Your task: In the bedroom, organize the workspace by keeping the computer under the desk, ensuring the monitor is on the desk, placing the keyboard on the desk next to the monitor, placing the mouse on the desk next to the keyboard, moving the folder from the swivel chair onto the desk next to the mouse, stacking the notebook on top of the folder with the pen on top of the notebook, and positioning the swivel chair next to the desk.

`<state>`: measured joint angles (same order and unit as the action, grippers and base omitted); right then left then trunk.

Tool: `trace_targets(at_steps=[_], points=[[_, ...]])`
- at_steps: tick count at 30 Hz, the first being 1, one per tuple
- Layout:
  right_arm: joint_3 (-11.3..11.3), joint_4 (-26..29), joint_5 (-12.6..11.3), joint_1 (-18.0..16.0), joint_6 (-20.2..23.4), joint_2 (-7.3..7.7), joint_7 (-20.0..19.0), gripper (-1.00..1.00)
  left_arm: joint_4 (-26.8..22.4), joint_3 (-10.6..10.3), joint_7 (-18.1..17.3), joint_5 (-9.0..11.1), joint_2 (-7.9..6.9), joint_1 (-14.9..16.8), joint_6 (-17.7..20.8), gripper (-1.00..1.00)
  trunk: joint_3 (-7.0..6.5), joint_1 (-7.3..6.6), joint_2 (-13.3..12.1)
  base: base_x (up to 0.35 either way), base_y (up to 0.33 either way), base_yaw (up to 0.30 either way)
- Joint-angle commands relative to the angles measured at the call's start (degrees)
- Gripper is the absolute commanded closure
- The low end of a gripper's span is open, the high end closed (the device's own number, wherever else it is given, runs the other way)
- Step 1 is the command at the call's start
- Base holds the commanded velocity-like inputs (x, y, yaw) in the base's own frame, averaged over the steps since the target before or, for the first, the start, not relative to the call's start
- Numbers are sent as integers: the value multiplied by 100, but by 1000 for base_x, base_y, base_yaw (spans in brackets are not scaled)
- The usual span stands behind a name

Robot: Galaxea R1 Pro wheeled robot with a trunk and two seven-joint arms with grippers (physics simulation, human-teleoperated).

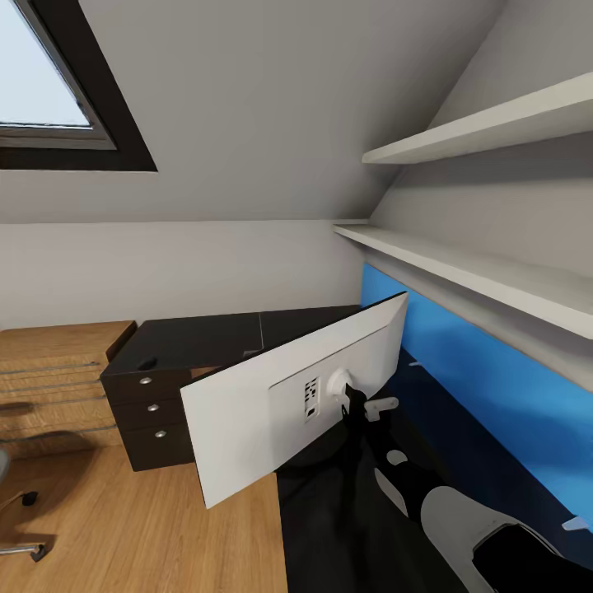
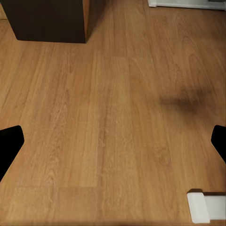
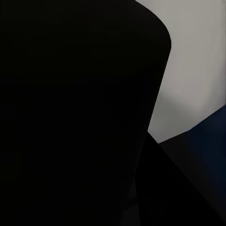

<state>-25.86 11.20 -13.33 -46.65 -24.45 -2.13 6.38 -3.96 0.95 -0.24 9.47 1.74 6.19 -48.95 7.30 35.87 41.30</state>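
From the head we see the monitor, white back toward us, tilted over the black desk, seemingly carried on our right arm; its stand's footing is hidden. A small dark object, perhaps the mouse, lies on the desk above the drawer unit.

Along the left wrist we look down on bare wood floor; the left gripper has its fingers spread wide, empty.

The right wrist is nearly all dark, so we cannot tell its fingers' state.

We judge the monitor step underway; keyboard, folder, notebook and pen remain.
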Motion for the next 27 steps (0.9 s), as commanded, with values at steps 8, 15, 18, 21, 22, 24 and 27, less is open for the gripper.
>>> trace_targets(at_steps=[8,15,18,21,22,24,27], points=[[-191,-31,-90,-2,-16,3,21,100,2,4,-3,11,1,5,-18,-100,11,2,7,-3,-1,0],[-190,-36,-78,-2,-16,10,21,100,1,7,-5,11,1,5,-13,-100,11,2,7,0,-7,0],[-191,-38,-62,-2,-16,11,15,100,3,10,-3,14,1,5,-10,-100,11,2,7,0,-58,0],[-191,-38,-58,-2,-16,11,13,100,6,10,-1,13,1,5,-12,-100,11,2,7,0,-22,0],[-191,-39,-57,-2,-16,9,13,100,5,10,-2,14,1,5,-14,-100,11,2,7,0,-10,0],[-191,-39,-52,-2,-16,6,12,100,5,11,-2,15,1,5,-12,-100,11,2,7,0,-6,0],[-191,-39,-50,-2,-16,3,12,100,3,11,-3,16,1,5,-10,-100,11,2,7,0,-2,0]])
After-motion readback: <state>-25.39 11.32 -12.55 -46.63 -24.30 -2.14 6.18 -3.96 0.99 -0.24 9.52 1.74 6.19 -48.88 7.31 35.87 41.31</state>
